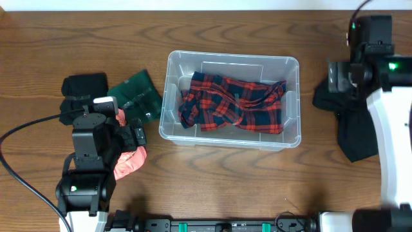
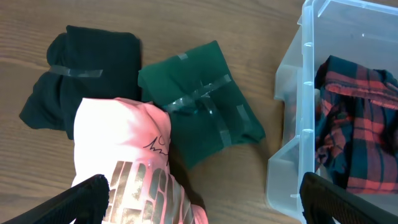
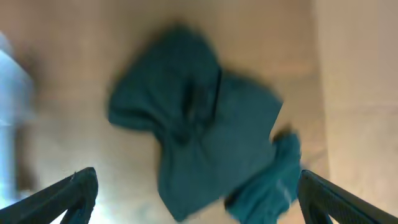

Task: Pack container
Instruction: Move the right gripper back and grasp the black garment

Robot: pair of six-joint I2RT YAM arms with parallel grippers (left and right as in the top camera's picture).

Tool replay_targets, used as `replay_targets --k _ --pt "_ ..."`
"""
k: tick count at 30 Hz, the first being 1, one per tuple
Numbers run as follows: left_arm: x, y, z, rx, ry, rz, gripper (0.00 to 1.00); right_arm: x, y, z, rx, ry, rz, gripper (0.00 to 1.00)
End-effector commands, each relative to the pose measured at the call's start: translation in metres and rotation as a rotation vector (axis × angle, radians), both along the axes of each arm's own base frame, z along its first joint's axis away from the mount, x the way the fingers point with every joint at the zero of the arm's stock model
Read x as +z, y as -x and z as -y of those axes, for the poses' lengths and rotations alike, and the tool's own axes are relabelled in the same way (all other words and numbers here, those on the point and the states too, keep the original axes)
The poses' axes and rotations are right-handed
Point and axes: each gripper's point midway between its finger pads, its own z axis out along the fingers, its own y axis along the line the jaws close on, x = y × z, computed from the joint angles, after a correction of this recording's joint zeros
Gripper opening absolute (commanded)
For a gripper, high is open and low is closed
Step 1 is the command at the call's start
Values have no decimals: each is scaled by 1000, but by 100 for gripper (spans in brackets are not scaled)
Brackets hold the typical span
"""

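The container (image 1: 168,96) is set centrally, nearer the far edge of the tabletop (image 1: 257,187). The left gripper (image 2: 202,186), spread open over the pink garment (image 2: 124,162) by the near left corner, is best closed on its bunched middle (the right gripper (image 3: 196,177) is likewise spread open).

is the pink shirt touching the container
Apart. The left wrist view shows bare table between the pink shirt and the container.

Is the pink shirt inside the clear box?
No, the pink shirt sits outside the container, next to the green bundle; only red plaid cloth is inside.
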Motion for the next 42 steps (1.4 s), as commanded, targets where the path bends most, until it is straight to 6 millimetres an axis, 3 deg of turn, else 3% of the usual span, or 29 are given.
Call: replay_targets --k 1,5,11,17,21,23,26,29,31,34,39,42 --pt "10 -2 0 13 14 23 98 -58 22 14 -15 -18 -179 99" --pt "10 -2 0 19 21 23 98 -112 35 25 -44 19 -265 99" --pt "10 -2 0 19 21 23 98 -171 27 36 -65 75 -274 99" --pt "9 -1 0 19 21 20 98 -208 21 49 -89 98 -314 99" --pt "8 0 0 19 21 12 98 -220 27 65 -127 132 -348 98" --pt "7 1 0 19 21 7 98 -219 29 71 -147 142 -346 85" --pt "7 1 0 19 21 6 98 -215 27 74 -156 147 -329 51" --pt "7 1 0 19 21 6 98 -203 21 73 -153 154 -294 19" --pt "6 1 0 19 21 5 98 -187 12 70 -149 157 -246 5" --pt "6 1 0 19 21 4 98 -144 -4 63 -147 144 -133 2" --pt "6 1 0 19 21 4 98 -38 -17 52 -130 143 100 2" --pt "6 1 0 19 21 4 98 18 -20 28 -40 113 242 2"
